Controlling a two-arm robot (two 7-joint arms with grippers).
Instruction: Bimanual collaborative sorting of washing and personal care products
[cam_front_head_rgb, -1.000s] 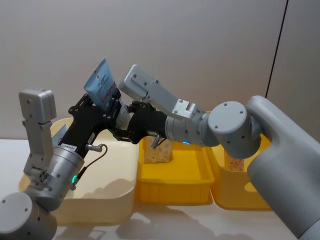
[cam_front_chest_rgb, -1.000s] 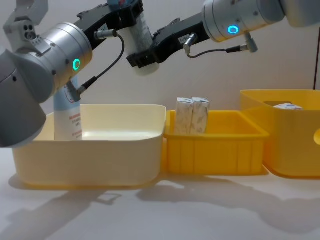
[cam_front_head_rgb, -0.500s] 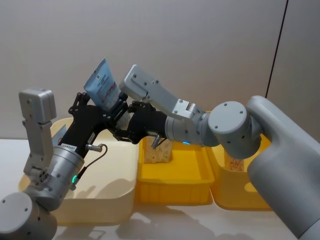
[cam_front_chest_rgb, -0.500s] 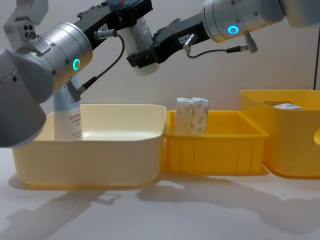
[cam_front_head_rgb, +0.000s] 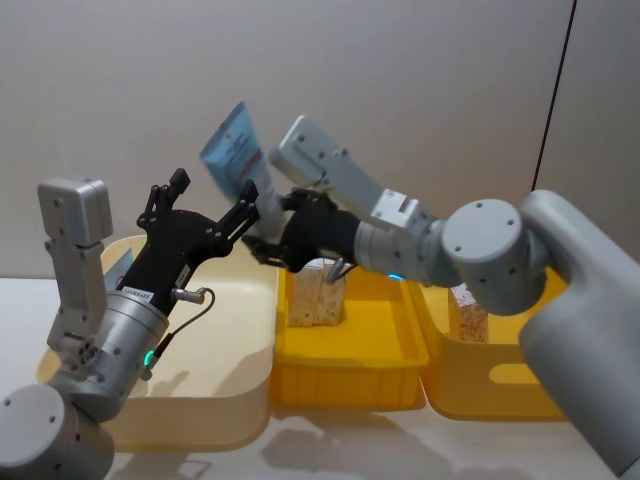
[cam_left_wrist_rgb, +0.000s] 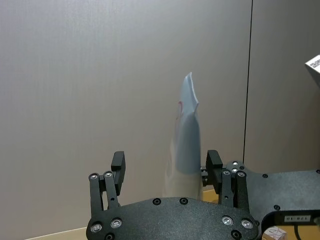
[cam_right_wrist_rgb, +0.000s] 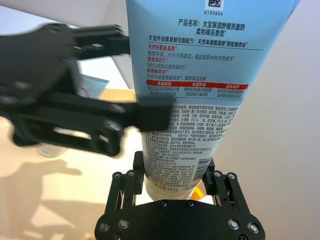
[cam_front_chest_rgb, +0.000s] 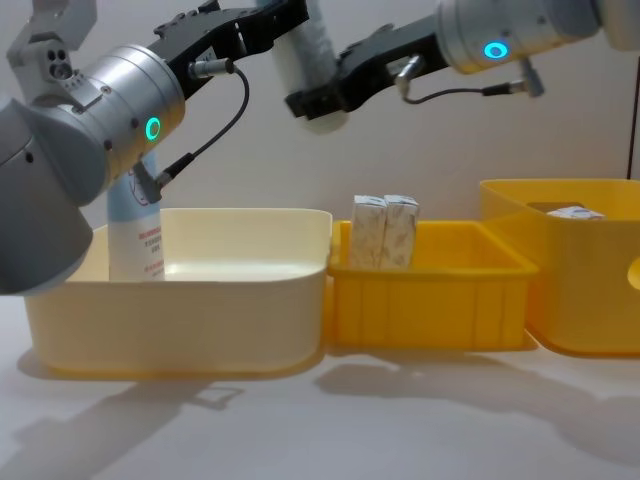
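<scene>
A pale-blue squeeze tube (cam_front_head_rgb: 238, 158) with red print is held cap-down in the air, and my right gripper (cam_front_head_rgb: 272, 234) is shut on its lower end. In the right wrist view the tube (cam_right_wrist_rgb: 181, 95) stands between the two fingers (cam_right_wrist_rgb: 123, 186). My left gripper (cam_front_head_rgb: 212, 197) is open just left of the tube, apart from it; its wrist view shows the tube (cam_left_wrist_rgb: 186, 145) beyond the spread fingers (cam_left_wrist_rgb: 118, 165). In the chest view the tube's white cap (cam_front_chest_rgb: 316, 70) is above the bins. A second tube (cam_front_chest_rgb: 134, 225) stands in the cream bin (cam_front_chest_rgb: 180, 320). Two cartons (cam_front_chest_rgb: 385, 232) stand in the yellow tray (cam_front_chest_rgb: 430, 300).
A tall yellow bin (cam_front_chest_rgb: 580, 290) at the right holds another carton (cam_front_chest_rgb: 568, 212). The cream bin (cam_front_head_rgb: 205, 415), yellow tray (cam_front_head_rgb: 345, 378) and yellow bin (cam_front_head_rgb: 480, 390) stand side by side on the white table. A grey wall is behind.
My left gripper has opened and let go of the tube. The right gripper has carried the tube to the right and slightly up, away from the left fingers.
</scene>
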